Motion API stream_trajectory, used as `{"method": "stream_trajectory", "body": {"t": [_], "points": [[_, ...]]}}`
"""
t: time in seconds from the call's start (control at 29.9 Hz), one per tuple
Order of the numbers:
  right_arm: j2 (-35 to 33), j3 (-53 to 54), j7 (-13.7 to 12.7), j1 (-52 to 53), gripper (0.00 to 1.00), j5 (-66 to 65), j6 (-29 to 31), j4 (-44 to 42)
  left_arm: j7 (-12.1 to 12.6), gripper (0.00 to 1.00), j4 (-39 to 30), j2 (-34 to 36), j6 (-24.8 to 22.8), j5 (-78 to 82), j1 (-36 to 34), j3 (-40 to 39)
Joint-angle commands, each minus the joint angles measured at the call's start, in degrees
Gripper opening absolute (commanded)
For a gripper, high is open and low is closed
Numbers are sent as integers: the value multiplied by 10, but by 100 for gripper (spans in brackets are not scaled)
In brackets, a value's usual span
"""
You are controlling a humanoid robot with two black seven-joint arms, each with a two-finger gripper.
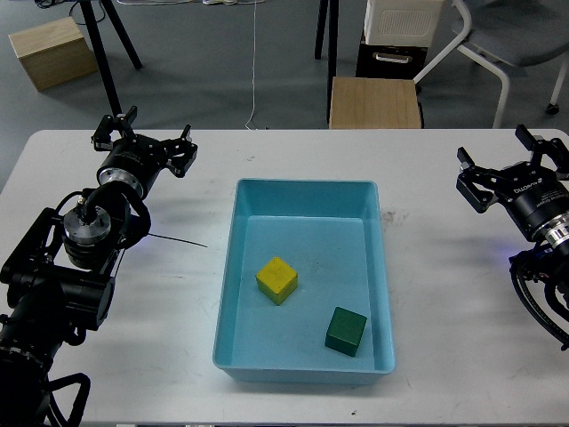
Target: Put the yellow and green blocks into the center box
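The light-blue tray (307, 197) lies in the middle of the white table. The yellow block (276, 279) rests on the tray floor, left of centre. The dark green block (346, 330) rests on the tray floor near its front right corner. My left gripper (147, 140) is at the table's far left, open and empty, well away from the tray. My right gripper (508, 162) is at the table's far right, open and empty, also apart from the tray.
The white table (453, 311) spreads around the tray. Beyond its far edge stand a tan wooden box (375, 102), another tan box (52, 52) on the floor at far left, tripod legs (108, 53) and a chair (507, 44).
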Motion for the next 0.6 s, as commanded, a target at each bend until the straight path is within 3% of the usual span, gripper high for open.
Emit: {"method": "stream_trajectory", "body": {"t": [0.0, 0.4, 0.57], "points": [[0, 1, 0, -3, 100, -11, 1, 0, -6, 100, 4, 0, 1, 0, -8, 0], [3, 9, 3, -5, 100, -16, 7, -9, -3, 100, 9, 0, -12, -4, 7, -1], [2, 29, 7, -36, 100, -15, 60, -18, -6, 100, 8, 0, -50, -6, 44, -12]]}}
